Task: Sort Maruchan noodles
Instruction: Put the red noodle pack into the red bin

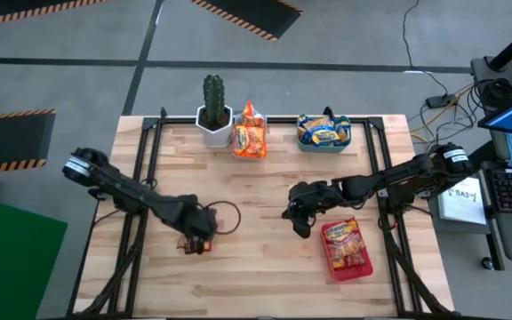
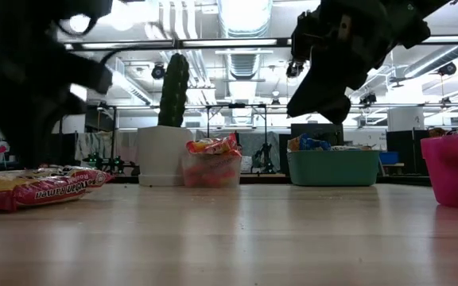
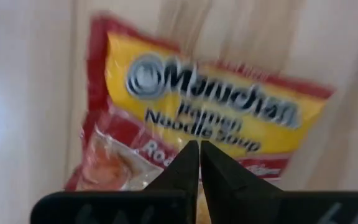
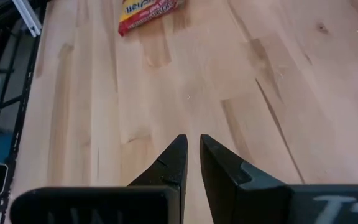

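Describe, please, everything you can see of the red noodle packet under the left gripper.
The red noodle packet is a flat, crinkly plastic pack, red-edged with a yellow panel printed "Maruchan Ramen Noodle Soup" and a picture of food. It lies flat on the wooden table, left of centre. The left gripper, fingers shut, is right above it; contact cannot be told.

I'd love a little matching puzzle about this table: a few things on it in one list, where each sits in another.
1. cactus
2. teal bin
3. pink bin
4. red noodle packet

a. under the left tool
b. white pot, far edge
c. holds blue-and-yellow packets
d. near the right tool, holds red packets

Pairs: 1-b, 2-c, 3-d, 4-a
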You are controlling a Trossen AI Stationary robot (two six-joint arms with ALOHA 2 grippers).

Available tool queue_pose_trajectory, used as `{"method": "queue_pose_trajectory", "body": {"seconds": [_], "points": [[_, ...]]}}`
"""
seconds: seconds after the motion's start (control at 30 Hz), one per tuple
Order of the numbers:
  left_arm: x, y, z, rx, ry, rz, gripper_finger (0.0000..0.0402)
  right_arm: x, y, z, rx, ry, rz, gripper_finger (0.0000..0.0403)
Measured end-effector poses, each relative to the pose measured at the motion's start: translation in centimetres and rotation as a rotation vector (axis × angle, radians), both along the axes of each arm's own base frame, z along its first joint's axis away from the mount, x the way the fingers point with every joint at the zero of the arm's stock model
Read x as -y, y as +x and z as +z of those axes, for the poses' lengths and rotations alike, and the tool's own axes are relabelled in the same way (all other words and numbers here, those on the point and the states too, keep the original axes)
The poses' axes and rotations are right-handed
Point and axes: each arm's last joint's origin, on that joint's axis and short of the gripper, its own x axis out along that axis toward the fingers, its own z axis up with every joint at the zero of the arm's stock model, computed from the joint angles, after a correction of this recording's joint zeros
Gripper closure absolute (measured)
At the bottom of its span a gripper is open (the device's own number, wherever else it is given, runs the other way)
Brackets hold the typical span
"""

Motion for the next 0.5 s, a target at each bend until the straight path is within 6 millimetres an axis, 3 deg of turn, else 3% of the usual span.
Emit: {"method": "queue_pose_trajectory", "body": {"seconds": [0.17, 0.27, 0.37, 0.5], "points": [[0.4, 0.5, -2.7, -0.091, 0.048, 0.0, 0.0402, 0.0, 0.0, 0.0, 0.003, 0.001, 0.0, 0.0369], [0.5, 2.1, -3.4, -0.016, 0.094, -0.055, 0.0402, 0.0, 0.0, 0.0, 0.0, 0.002, 0.001, 0.0369], [0.8, 5.6, -2.4, 0.2, 0.192, -0.151, 0.0402, 0.0, 0.0, 0.0, -0.007, 0.008, -0.004, 0.0369], [1.6, 9.7, 1.8, 0.467, 0.267, -0.352, 0.0402, 0.0, -0.2, -0.2, -0.045, 0.089, -0.071, 0.0369]]}}
